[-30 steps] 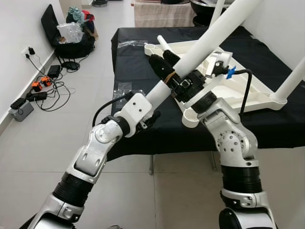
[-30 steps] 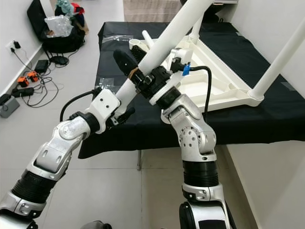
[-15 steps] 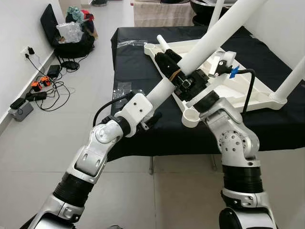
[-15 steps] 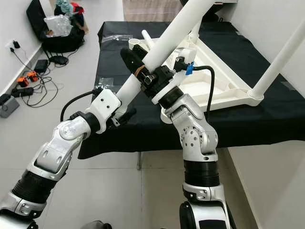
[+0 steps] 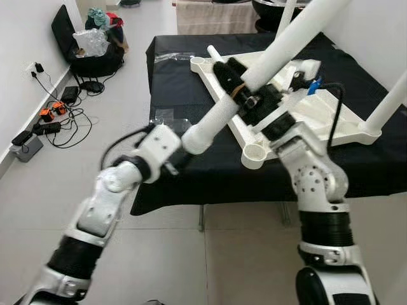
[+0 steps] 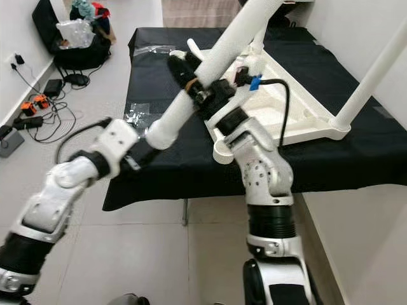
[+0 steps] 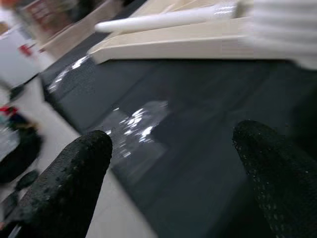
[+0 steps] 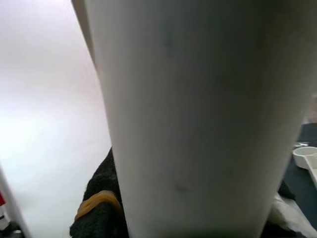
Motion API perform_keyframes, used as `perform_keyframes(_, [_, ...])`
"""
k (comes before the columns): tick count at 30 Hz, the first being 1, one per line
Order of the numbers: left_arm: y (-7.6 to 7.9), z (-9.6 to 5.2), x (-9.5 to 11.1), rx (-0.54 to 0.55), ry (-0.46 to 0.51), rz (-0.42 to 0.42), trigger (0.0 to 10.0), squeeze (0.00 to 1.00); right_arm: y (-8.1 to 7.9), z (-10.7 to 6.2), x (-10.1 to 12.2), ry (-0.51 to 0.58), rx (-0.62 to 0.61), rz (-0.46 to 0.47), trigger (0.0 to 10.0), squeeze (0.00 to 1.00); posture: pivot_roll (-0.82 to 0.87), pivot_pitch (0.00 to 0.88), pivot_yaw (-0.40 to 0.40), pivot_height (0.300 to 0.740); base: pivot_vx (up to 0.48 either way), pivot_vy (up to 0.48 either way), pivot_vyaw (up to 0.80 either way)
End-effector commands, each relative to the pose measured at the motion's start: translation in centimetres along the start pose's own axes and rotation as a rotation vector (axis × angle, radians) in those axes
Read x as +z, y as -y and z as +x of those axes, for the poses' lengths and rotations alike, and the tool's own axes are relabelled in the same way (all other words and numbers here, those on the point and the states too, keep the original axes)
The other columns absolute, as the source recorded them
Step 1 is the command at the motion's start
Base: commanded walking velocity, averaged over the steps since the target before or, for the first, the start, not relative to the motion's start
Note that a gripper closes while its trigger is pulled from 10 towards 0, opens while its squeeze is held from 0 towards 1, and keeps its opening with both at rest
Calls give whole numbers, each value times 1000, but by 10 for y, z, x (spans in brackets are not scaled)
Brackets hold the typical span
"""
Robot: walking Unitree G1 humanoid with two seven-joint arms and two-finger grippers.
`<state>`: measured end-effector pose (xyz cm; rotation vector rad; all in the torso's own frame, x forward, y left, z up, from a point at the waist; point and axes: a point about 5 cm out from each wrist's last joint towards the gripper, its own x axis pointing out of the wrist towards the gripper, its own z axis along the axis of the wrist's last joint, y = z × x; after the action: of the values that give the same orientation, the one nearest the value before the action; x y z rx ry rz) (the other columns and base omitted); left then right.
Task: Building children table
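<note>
Right end effector point(image 5: 245, 86) pinching 1 long white cylindrical table leg point(image 5: 280, 51) over the black-draped surface point(image 5: 191, 165).
The leg's long axis slants down toward the robot's left, past the upturned white plastic tabletop's point(image 5: 331, 124) open corner socket point(image 5: 254, 152); left end effector point(image 7: 173, 163) spread, empty, beside it.

Tiled home room, floor cables point(image 5: 60, 124)

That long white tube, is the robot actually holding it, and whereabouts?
Yes. The right tool is clamped around the white table leg near its lower end. The left tool is open and holds nothing.
</note>
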<state>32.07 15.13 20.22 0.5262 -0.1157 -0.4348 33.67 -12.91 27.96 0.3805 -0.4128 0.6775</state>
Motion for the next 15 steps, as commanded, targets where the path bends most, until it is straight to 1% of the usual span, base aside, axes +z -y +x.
perform_keyframes(1, [-2, -5, -2, 16, -14, 15, 10000, 0, 4, 2, 6, 21, -24, -45, 0, 0, 51, 85, -28, 740, 0, 0, 0])
perform_keyframes(2, [-2, -5, -2, 16, -14, 15, 10000, 0, 4, 2, 6, 21, -24, -45, 0, 0, 51, 85, -28, 740, 0, 0, 0])
perform_keyframes(3, [-7, -12, -2, 50, -11, -3, 10000, 0, 11, 2, 10, 30, -68, -79, 0, 0, 54, 81, -25, 740, 0, 0, 0])
perform_keyframes(4, [-9, -18, -2, 96, -8, -41, 10000, 0, 17, 1, 14, 34, -92, -113, 0, 0, 54, 79, -25, 740, 0, 0, 0])
perform_keyframes(5, [-9, -18, -2, 96, -8, -41, 10000, 0, 17, 1, 14, 34, -92, -113, 0, 0, 54, 79, -25, 740, 0, 0, 0])
perform_keyframes(6, [-6, -24, 1, 128, 18, -90, 10000, 0, 20, 0, 17, 29, -104, -144, 10000, 0, 56, 78, -26, 740, 0, 0, 0])
perform_keyframes(7, [-6, -24, 1, 128, 18, -90, 10000, 0, 20, 0, 17, 29, -104, -144, 10000, 0, 56, 78, -26, 740, 0, 0, 0])
perform_keyframes(8, [1, -28, 4, 149, 41, -165, 10000, 0, 22, 0, 19, 29, -110, -169, 10000, 0, 52, 75, -27, 740, 0, 0, 0])
perform_keyframes(9, [11, -31, 8, 163, 66, -230, 10000, 0, 23, -1, 18, 14, -117, -218, 10000, 0, 50, 76, -25, 740, 0, 0, 0])
perform_keyframes(10, [11, -31, 8, 163, 66, -230, 10000, 0, 23, -1, 18, 14, -117, -218, 10000, 0, 50, 76, -25, 740, 0, 0, 0])
perform_keyframes(11, [19, -33, 12, 171, 83, -284, 10000, 0, 24, -2, 17, 7, -123, -244, 10000, 0, 50, 76, -25, 740, 0, 0, 0])
perform_keyframes(12, [24, -34, 14, 176, 91, -313, 10000, 0, 24, -2, 16, 5, -127, -259, 10000, 0, 50, 76, -25, 740, 0, 0, 0])
perform_keyframes(13, [26, -35, 17, 181, 103, -311, 10000, 0, 24, -3, 16, 4, -131, -282, 10000, 0, 50, 77, -29, 740, 0, 0, 0])
perform_keyframes(14, [29, -36, 22, 199, 127, -336, 10000, 0, 23, -4, 13, 7, -144, -298, 10000, 0, 54, 77, -32, 740, 0, 0, 0])
perform_keyframes(15, [29, -36, 22, 199, 127, -336, 10000, 0, 23, -4, 13, 7, -144, -298, 10000, 0, 54, 77, -32, 740, 0, 0, 0])
